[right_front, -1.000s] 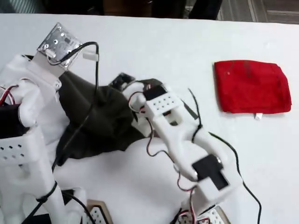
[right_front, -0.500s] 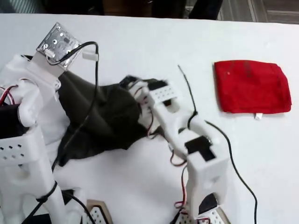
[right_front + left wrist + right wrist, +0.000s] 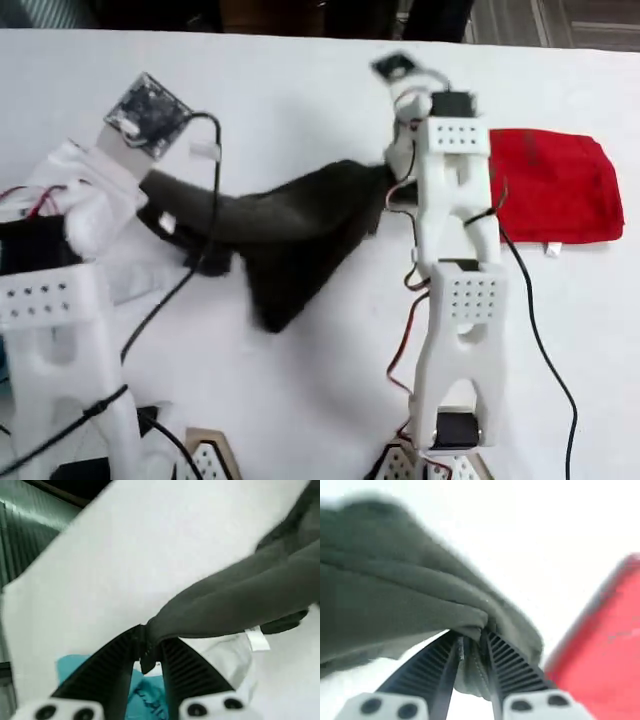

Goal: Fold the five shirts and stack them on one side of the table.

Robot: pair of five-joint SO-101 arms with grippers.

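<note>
A dark grey shirt [image 3: 290, 225] hangs stretched above the table between both arms. My left gripper [image 3: 149, 652] is shut on one end of the dark shirt [image 3: 240, 600], at the left of the high view [image 3: 150, 195]. My right gripper [image 3: 472, 642] is shut on the other end of the shirt [image 3: 395, 595], near the table's middle [image 3: 390, 185]. A folded red shirt [image 3: 555, 185] lies flat at the right, just beside the right arm. The red shirt [image 3: 605, 650] also shows close to the right gripper. A white shirt [image 3: 230, 657] and a teal shirt [image 3: 145, 695] lie under the left gripper.
White garments [image 3: 120, 270] are heaped at the left by the left arm's base. The white table [image 3: 300, 80] has open room at the back and in the front middle. Cables trail from both arms.
The right arm swung right and towards the back, pulling the dark shirt out of its heap into a taut span. The left gripper rose slightly with its end.
</note>
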